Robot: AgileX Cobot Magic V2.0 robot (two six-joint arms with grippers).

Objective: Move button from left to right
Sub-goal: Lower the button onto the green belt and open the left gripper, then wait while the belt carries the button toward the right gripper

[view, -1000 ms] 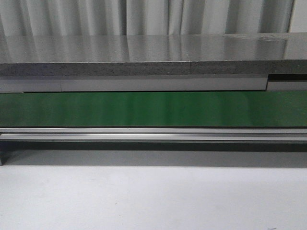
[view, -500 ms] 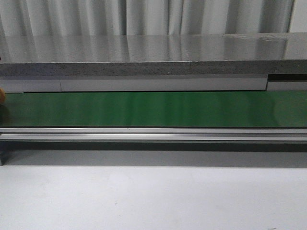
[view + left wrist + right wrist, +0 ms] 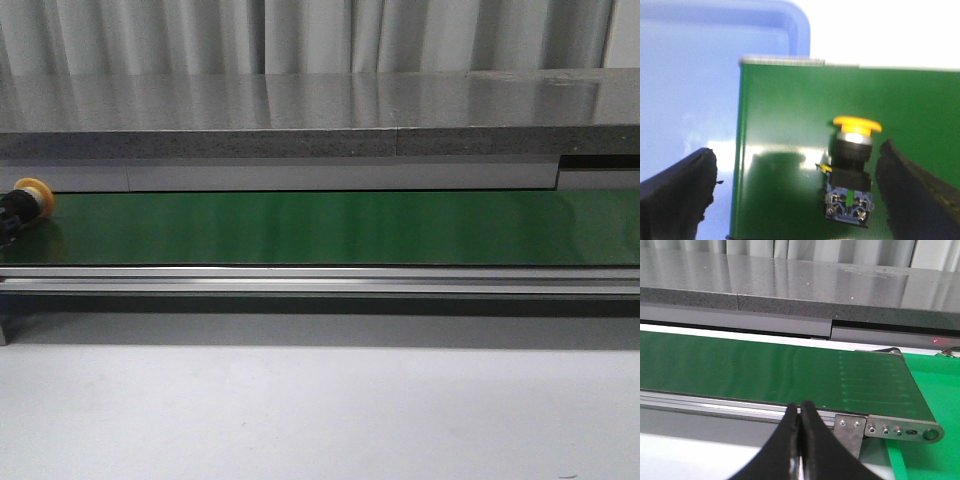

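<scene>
**Pincer spread wide around button on belt's left end**

Left pincer [image 3: 795,200] stood wide apart, its two black fingers [image 3: 675,195] on either side of the small push-button switch [image 3: 851,170], touching nothing. That button, with a round yellow-orange mushroom cap, black body and a blue-and-silver terminal block, lay on its side on the glossy green conveyor belt [image 3: 790,110], nearer one finger than the other. Past the belt's end sat a pale blue plastic tray [image 3: 690,75].

Right pincer [image 3: 801,440] was closed, black fingertips pressed together with nothing between them, pointing nearly level at the belt from in front of its silver metal side rail [image 3: 715,404].

In the front view, the white bench [image 3: 320,410] lay nearest, then the rail and belt, with the button at the far left edge. Behind ran a grey speckled stone counter [image 3: 320,110], then pale pleated curtains [image 3: 320,35].
</scene>
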